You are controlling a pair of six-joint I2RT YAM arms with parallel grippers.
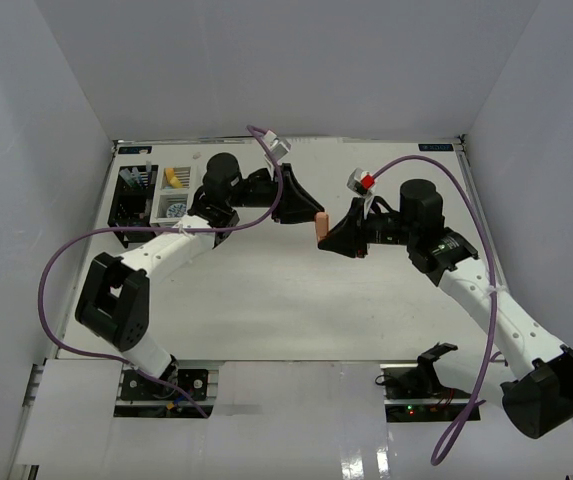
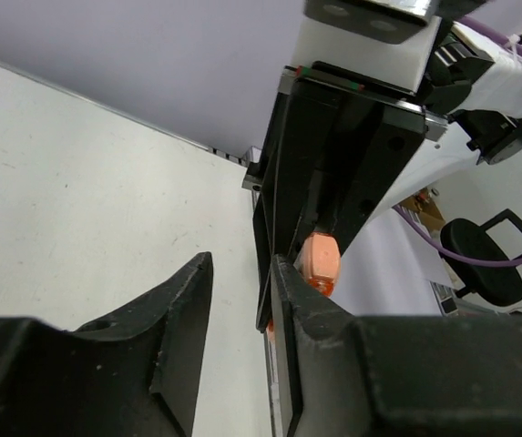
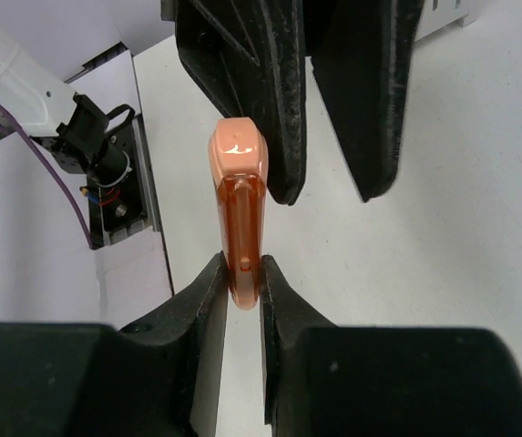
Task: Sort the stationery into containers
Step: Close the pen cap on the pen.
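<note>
Right wrist view showed the right claw (image 3: 242,269) pinched shut on the lower end of an orange marker (image 3: 239,200), which stood up out of the fingertips with its cap end free. Just past that cap hung the left claw (image 3: 326,182), its fingers parted and nothing between them. The marker sat against the outer side of one left finger rather than in the gap, as far as that close angle let me judge. The left wrist view gave the same reading, with the marker just beyond one fingertip and the space between the fingers bare.

From above, both claws met nose to nose over the middle of the table (image 1: 266,300), with the marker held off the surface between them. The black container (image 1: 116,200) and the white container (image 1: 157,190) stood side by side at the far left corner, well apart from the marker. Thin pens stood in the black one. A yellow piece (image 1: 173,178) and a blue-white tape roll (image 1: 176,208) lay in the white one.

No other loose stationery showed on the table, though the arms hid some of it. The sorting looked nearly finished. What looked left was passing the marker to the left claw, which was not yet gripping it, then carrying it to a container.
</note>
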